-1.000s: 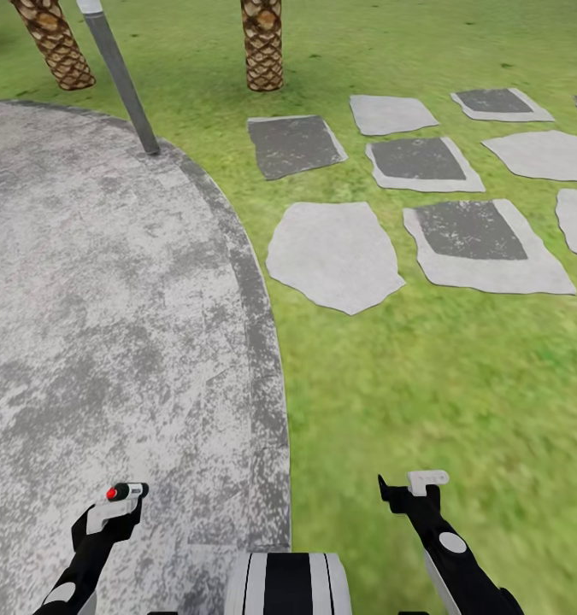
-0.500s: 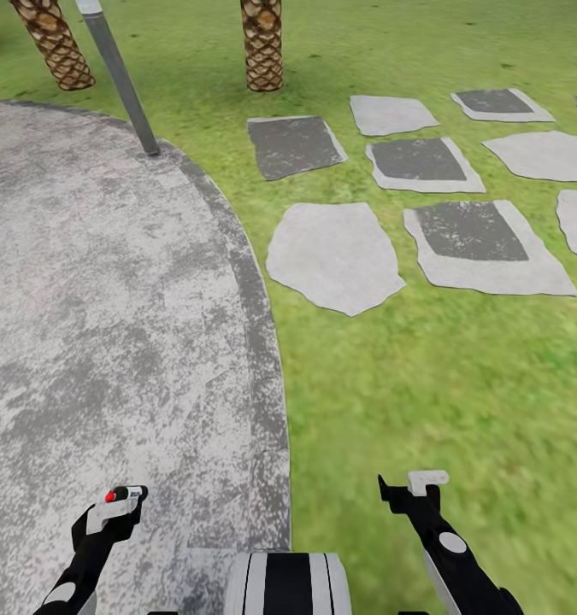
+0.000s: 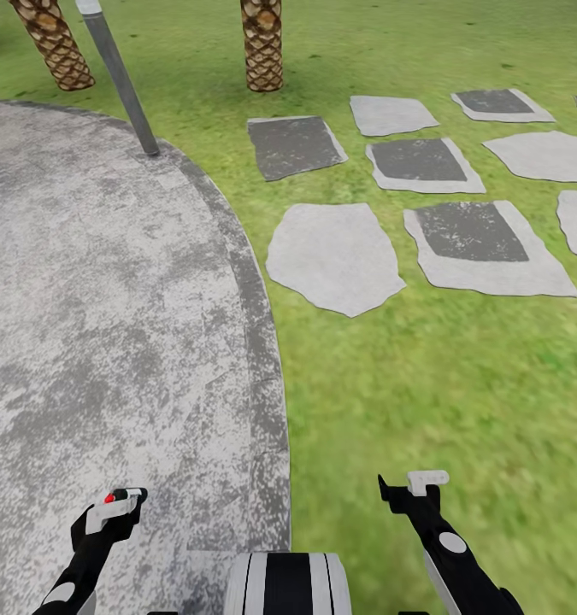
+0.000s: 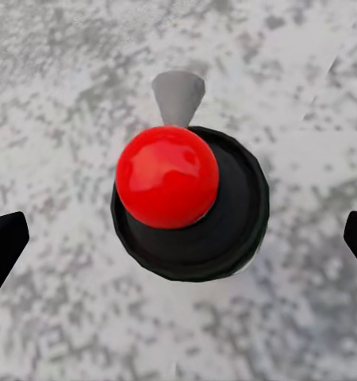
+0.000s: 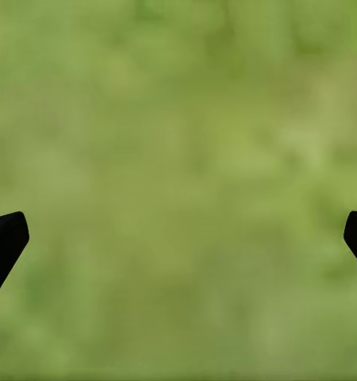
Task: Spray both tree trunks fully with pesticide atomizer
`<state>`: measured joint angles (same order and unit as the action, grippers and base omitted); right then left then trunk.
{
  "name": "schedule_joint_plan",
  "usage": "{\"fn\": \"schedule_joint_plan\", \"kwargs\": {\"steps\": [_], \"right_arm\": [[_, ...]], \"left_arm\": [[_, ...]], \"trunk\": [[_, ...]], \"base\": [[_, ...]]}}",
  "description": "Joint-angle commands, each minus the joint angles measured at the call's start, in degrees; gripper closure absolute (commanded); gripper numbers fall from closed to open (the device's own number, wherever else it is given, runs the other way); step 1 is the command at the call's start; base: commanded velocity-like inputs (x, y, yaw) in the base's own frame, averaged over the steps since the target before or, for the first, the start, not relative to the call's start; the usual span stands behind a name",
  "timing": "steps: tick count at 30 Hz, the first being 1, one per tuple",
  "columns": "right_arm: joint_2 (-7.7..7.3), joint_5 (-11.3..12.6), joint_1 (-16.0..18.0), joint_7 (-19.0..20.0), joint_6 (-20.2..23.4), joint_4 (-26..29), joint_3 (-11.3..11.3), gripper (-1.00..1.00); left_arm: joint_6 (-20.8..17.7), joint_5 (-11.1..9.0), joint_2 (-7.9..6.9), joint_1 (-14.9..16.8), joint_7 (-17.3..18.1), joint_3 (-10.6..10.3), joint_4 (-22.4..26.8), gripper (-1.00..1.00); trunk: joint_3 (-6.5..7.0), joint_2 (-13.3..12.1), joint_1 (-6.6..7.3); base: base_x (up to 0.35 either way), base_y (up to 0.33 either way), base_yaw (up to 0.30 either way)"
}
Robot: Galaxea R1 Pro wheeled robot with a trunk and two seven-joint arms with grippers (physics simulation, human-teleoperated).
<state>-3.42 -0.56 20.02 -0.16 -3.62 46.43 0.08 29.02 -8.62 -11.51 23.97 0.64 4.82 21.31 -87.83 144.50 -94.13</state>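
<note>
The pesticide atomizer [image 4: 190,206], a small black bottle with a round red top and a grey nozzle, stands upright on the mottled grey stone floor [image 3: 108,299]. My left gripper [image 4: 178,238] hangs straight over it, open, with a dark fingertip on each side and not touching the bottle. In the head view the atomizer [image 3: 117,496] peeks out just past the left gripper [image 3: 115,506] at the bottom left. My right gripper [image 3: 416,489] is open and empty over the grass; the right wrist view has the right gripper [image 5: 178,238] above blurred green lawn. The palm trees' crowns are out of view.
The paving's curved edge [image 3: 267,342] meets the grass lawn [image 3: 459,393]. Flat grey stepping stones [image 3: 335,256] lie ahead on the right. A slanted grey pole [image 3: 121,85] rises from the paving's far rim, with two scaly brown palm trunks [image 3: 262,47] behind it.
My left gripper has sunk slightly toward the atomizer, covering more of the bottle in the head view. The right arm and the camera have stayed put.
</note>
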Motion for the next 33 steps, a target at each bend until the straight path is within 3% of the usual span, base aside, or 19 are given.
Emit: {"fn": "schedule_joint_plan", "kwargs": {"steps": [1, 20, 21, 27, 33], "right_arm": [[-0.01, -0.1, 0.0, 0.0, -0.2, 0.0, 0.0, -1.00], [-0.01, -0.1, 0.0, 0.0, -0.2, -0.1, 0.0, -1.00], [-0.01, -0.1, 0.0, 0.0, -0.2, -0.2, 0.0, -1.00], [-0.01, -0.1, 0.0, 0.0, -0.2, -0.2, 0.0, -1.00], [-0.01, -0.1, 0.0, 0.0, -0.2, -0.2, 0.0, -1.00]], "left_arm": [[0.2, -0.3, 0.00, 0.0, 0.1, -0.1, 0.0, -1.00], [0.3, -0.3, -0.22, 0.0, 0.1, 0.2, 0.1, -1.00], [0.3, -0.3, -0.22, 0.0, 0.1, 0.3, 0.1, 1.00], [0.3, -0.3, -0.07, 0.0, 0.1, 0.0, 0.3, 1.00], [-0.1, -0.3, 0.03, 0.0, 0.1, -0.1, 4.3, 1.00]], "trunk": [[-0.03, 0.0, 0.01], [0.31, 0.0, 0.01], [0.31, 0.0, 0.01], [0.31, 0.0, 0.01], [0.31, 0.0, 0.01]], "base": [[0.002, 0.000, 0.000], [0.000, 0.000, 0.000], [0.000, 0.000, 0.000], [0.000, 0.000, 0.000], [0.000, 0.000, 0.000]]}}
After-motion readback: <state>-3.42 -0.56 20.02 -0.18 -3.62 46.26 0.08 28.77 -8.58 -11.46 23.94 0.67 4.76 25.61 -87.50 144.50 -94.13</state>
